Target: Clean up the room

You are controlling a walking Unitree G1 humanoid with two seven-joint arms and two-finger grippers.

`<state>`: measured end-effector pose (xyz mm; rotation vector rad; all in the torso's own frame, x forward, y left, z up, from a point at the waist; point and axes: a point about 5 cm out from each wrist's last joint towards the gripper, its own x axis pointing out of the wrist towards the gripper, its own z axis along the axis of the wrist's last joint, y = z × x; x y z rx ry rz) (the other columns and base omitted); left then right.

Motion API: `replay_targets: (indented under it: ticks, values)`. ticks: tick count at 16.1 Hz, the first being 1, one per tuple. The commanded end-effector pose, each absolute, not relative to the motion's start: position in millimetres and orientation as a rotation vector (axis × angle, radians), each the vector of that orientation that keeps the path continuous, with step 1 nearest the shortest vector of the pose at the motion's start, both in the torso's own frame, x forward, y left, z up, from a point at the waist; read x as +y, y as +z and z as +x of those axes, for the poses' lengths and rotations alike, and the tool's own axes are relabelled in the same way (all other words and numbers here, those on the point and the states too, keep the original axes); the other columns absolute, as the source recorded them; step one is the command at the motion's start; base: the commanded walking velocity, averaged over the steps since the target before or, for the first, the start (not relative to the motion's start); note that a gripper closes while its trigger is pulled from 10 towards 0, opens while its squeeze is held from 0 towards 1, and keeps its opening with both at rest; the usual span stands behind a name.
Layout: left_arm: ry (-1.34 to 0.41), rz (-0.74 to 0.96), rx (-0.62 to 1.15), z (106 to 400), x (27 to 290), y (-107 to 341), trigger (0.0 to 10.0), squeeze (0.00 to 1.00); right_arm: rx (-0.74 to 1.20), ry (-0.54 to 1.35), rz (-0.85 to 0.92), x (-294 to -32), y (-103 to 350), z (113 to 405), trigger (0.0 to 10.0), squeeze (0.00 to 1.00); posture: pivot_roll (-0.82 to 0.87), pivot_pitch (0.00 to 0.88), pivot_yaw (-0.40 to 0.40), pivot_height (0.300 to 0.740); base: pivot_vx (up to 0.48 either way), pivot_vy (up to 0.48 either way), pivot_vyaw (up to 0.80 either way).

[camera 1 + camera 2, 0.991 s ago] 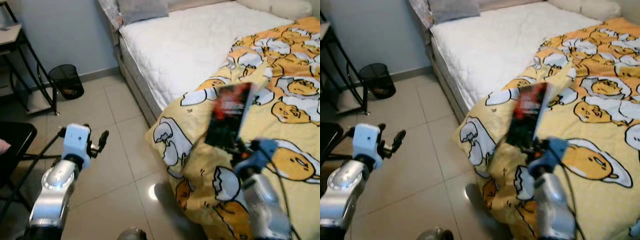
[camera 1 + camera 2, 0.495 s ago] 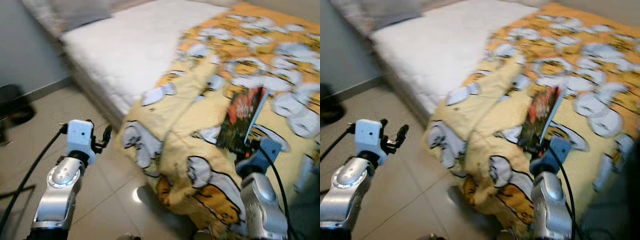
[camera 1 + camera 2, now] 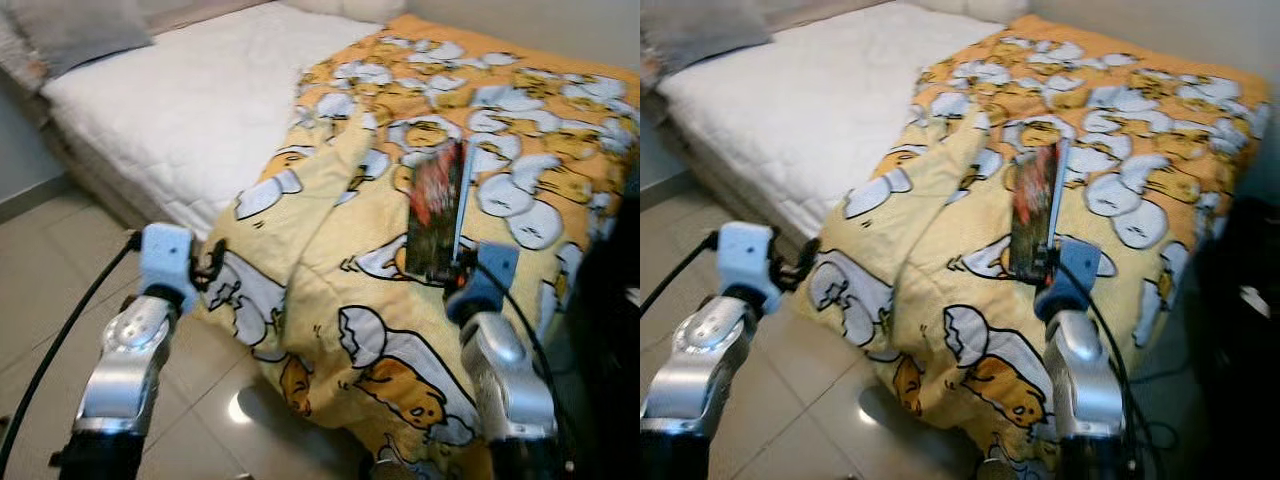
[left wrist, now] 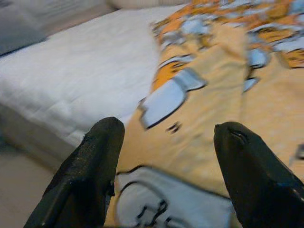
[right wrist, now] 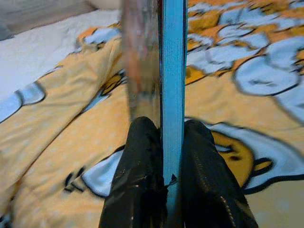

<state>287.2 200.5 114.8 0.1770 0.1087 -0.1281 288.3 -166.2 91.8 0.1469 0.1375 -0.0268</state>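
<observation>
book upright, spine edge vertical

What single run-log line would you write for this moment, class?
right gripper: shut on book, upright above blanket | left gripper: open, idle at bed edge

a home bedroom — a bed with white mattress, yellow cartoon-egg duvet, grey pillow, tiled floor.
</observation>
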Motion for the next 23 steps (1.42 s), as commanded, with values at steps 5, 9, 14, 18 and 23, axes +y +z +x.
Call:
replay_targets:
  ticks: [5, 9, 14, 18, 23]
  values:
    - [-0.161, 0.192, 0.156, 288, 196, 107, 10.0, 0.0, 0.179, -0.036, 0.184, -163, 89, 293, 10.0, 0.0, -0.02, 0.0, 0.029, 0.74, 0.0, 0.0, -0.75]
    - [-0.155, 0.199, 0.171, 285, 196, 104, 10.0, 0.0, 0.202, -0.054, 0.205, -167, 83, 289, 10.0, 0.0, 0.0, 0.0, 0.026, 0.74, 0.0, 0.0, -0.76]
    - [-0.174, 0.2, 0.166, 284, 197, 107, 10.0, 0.0, 0.21, -0.038, 0.21, -159, 82, 289, 10.0, 0.0, 0.01, 0.0, 0.036, 0.74, 0.0, 0.112, -0.76]
    - [-0.166, 0.207, 0.162, 287, 201, 111, 10.0, 0.0, 0.206, -0.035, 0.215, -157, 82, 291, 10.0, 0.0, 0.02, 0.0, 0.041, 0.74, 0.0, 0.308, -0.76]
    - [-0.161, 0.215, 0.161, 288, 203, 112, 10.0, 0.0, 0.201, -0.023, 0.209, -154, 82, 293, 10.0, 0.0, 0.03, 0.0, 0.04, 0.74, 0.0, 0.306, -0.76]
